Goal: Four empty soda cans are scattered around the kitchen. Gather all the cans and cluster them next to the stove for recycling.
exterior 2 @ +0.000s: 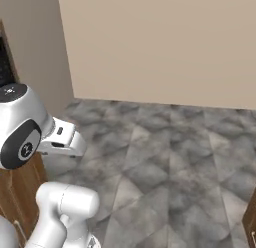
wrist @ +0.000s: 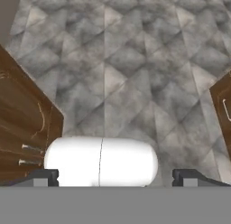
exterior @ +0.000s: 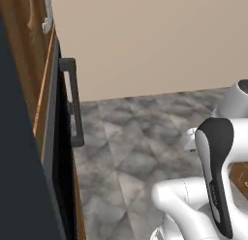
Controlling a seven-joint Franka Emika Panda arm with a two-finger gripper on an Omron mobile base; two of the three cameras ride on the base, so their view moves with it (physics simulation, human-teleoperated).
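Left base view first: a grey marbled tile floor (exterior: 140, 152) was seen running up to a plain beige wall (exterior: 155, 40). Along the left edge a wooden cabinet front (exterior: 41, 79) was stacked beside a dark appliance panel with a black bar handle (exterior: 73, 101) mounted upright on it. The white arm (exterior: 213, 181) with its dark joint cover was parked in the lower right.

Right base view: same tiled floor (exterior 2: 170, 162) and beige wall (exterior 2: 165, 47), seen from the other side. The arm (exterior 2: 30, 137) was raised at the lower left, with brown cabinet wood (exterior 2: 15, 192) tucked behind it.

Hand view: the camera was pointed down at the floor (wrist: 131, 69). Wooden cabinet fronts were caught at the left (wrist: 22, 123) and at the right edge (wrist: 223, 110). The gripper (wrist: 115, 178) was spread wide, with one dark fingertip (wrist: 43, 177) near each bottom corner and nothing held between them.

No soda cans or stove could be spotted anywhere here, so their location can't be told.
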